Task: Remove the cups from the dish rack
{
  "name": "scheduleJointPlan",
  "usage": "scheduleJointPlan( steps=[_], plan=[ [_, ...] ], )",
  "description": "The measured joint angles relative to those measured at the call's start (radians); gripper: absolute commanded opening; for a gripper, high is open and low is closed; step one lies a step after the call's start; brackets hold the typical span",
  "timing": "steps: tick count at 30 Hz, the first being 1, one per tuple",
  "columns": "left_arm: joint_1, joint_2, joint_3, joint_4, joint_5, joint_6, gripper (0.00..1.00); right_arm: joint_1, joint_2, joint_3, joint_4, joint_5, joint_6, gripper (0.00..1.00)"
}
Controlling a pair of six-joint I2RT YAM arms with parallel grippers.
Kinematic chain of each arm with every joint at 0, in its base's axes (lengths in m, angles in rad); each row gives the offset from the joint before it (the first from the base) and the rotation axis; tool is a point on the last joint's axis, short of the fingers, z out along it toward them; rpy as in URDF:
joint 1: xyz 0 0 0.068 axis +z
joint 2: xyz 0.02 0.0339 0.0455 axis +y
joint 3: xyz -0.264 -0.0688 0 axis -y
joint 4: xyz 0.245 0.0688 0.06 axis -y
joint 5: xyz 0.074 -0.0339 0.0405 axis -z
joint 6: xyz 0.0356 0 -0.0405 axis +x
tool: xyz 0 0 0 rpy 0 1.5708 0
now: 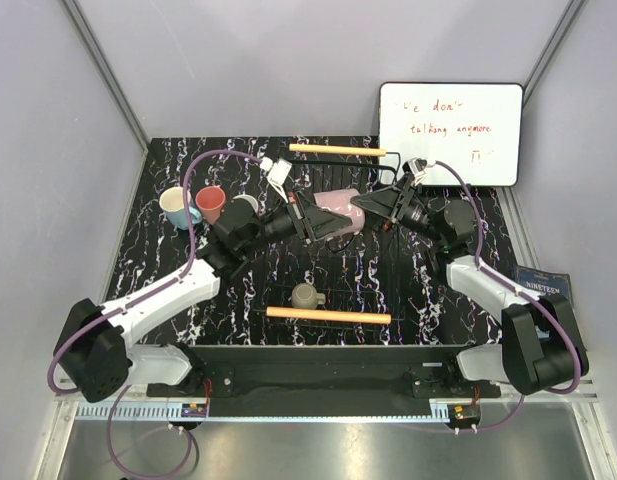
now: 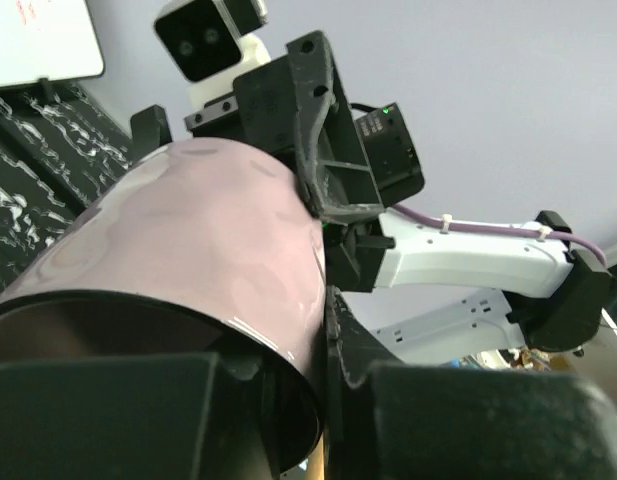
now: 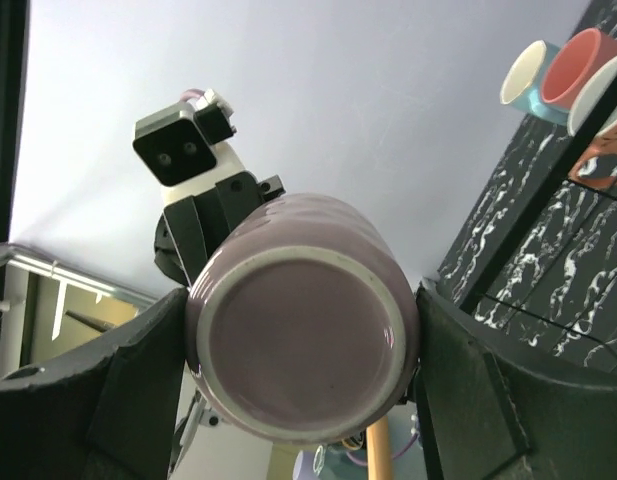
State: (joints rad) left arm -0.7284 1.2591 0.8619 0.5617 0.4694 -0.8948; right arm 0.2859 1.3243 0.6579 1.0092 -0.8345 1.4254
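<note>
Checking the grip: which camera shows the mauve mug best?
Right wrist: the mauve mug fills the frame, its whole base and one side clear. Top external shows it small, lying sideways. Left wrist shows only its side wall and rim edge.

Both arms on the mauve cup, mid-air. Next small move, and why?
Probably open the right gripper. The mauve cup lies on its side, lifted over the dish rack, with the left gripper shut on its rim wall and the right gripper's fingers pressing its base end. While both clamp it, neither arm can carry it off.
</note>
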Motion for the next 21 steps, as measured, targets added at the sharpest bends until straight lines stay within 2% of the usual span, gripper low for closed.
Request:
scheduleJointPlan(
  steps=[4, 7, 8, 11, 12, 15, 21],
  plan=[
    [-0.006, -0.005, 0.011, -0.008, 0.006, 0.015, 0.0, 0.001, -0.006, -0.001, 0.024, 0.001, 0.014, 0.0],
    [-0.009, -0.023, 0.017, -0.06, -0.002, 0.034, 0.0, 0.001, -0.022, -0.003, -0.009, -0.003, -0.001, 0.17],
    [-0.011, -0.032, 0.019, -0.083, -0.007, 0.043, 0.0, 0.002, -0.034, -0.003, -0.028, -0.005, -0.014, 0.3],
    [-0.026, -0.075, 0.032, -0.164, -0.025, 0.085, 0.0, 0.009, -0.087, -0.003, -0.097, -0.015, -0.056, 0.52],
    [-0.035, -0.097, 0.04, -0.207, -0.035, 0.112, 0.0, 0.014, -0.111, -0.003, -0.122, -0.018, -0.074, 0.66],
    [-0.055, -0.144, 0.062, -0.304, -0.052, 0.177, 0.0, 0.028, -0.16, -0.002, -0.172, -0.024, -0.119, 0.8],
    [-0.072, -0.195, 0.082, -0.447, -0.085, 0.264, 0.0, 0.048, -0.192, 0.001, -0.248, -0.034, -0.203, 0.86]
  ],
)
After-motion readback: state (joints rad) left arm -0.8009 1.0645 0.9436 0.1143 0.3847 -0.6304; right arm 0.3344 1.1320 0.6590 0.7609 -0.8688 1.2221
